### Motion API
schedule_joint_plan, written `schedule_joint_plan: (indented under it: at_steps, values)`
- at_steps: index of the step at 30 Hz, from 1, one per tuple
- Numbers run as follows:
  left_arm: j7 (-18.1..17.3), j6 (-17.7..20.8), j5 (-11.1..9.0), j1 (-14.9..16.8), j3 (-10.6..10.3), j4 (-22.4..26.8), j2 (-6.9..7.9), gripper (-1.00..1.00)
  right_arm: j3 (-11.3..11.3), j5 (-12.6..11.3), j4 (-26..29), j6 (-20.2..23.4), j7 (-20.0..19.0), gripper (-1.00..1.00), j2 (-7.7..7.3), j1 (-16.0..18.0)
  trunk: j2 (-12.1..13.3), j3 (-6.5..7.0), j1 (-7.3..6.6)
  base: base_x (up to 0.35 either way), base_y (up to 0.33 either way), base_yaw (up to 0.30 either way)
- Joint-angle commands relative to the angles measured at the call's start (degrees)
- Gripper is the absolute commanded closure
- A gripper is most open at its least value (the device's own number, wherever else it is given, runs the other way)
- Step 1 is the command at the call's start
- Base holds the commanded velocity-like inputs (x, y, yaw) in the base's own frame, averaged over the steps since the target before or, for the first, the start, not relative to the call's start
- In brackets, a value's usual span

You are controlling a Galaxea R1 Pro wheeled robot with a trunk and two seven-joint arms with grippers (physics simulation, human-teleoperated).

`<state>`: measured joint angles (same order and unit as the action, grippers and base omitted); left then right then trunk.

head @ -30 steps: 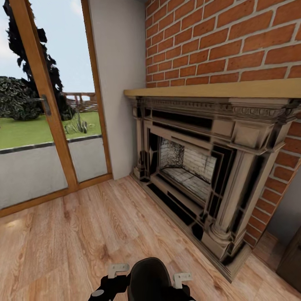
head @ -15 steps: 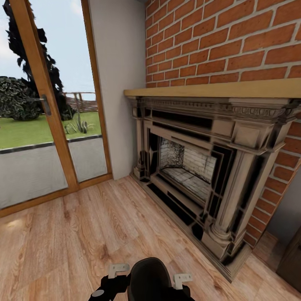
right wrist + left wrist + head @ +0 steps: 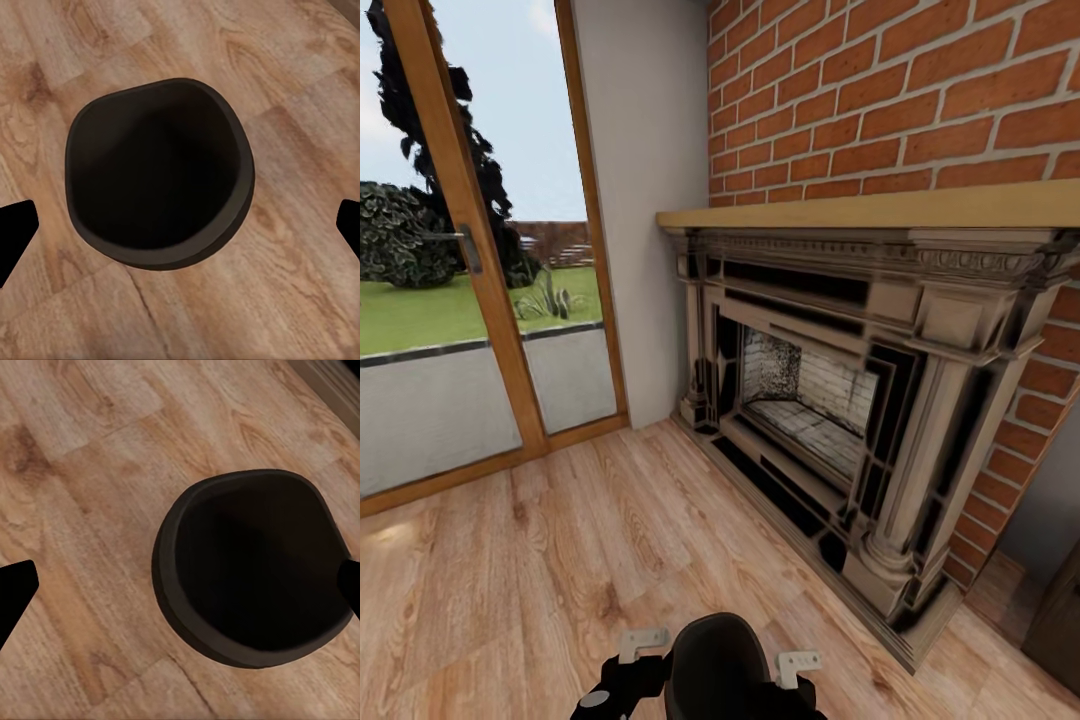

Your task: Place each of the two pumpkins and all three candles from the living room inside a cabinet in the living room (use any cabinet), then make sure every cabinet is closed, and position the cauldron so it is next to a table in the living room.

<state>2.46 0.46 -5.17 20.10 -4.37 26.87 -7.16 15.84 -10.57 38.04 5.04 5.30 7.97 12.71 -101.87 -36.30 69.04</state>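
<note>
The cauldron (image 3: 722,668), black and open-mouthed, sits on the wood floor (image 3: 540,560) at six o'clock in the head view, below both wrist cameras. The left gripper (image 3: 180,585) and right gripper (image 3: 180,229) hang over it with fingers spread wide, grasping nothing. A fireplace (image 3: 860,400) stands at three o'clock, a glass door (image 3: 460,250) at ten.

Both the left pincer (image 3: 180,585) and right pincer (image 3: 180,225) point downward, fingers spread wide.

Open wood floor (image 3: 510,560) lies ahead and left; the fireplace (image 3: 860,400) blocks the right, and the black cauldron (image 3: 718,665) stands directly in front.
</note>
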Motion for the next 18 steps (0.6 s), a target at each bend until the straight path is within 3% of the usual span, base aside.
schedule_joint_plan:
  at_steps: [1, 10, 18]
  values:
    - [0.26, 0.11, -0.54, 0.02, -0.38, 0.04, 0.03, -1.00, 0.33, -0.59, 0.11, 0.23, 0.50, -1.00, -0.05, 0.03, -0.44, -0.24, 0.22, 0.000, 0.000, 0.000]
    - [0.30, 0.48, -0.54, 0.02, -0.38, 0.08, -0.04, -1.00, 0.06, -0.59, 0.11, 0.08, 0.43, -1.00, -0.06, 0.02, -4.05, -1.86, 2.20, 0.000, 0.000, 0.000]
    - [0.16, 0.64, -0.54, 0.02, -0.46, 0.11, -0.05, -1.00, -2.36, -0.50, 0.11, -0.18, 0.27, -1.00, -0.11, 0.01, -7.26, -3.29, 3.95, 0.000, 0.000, 0.000]
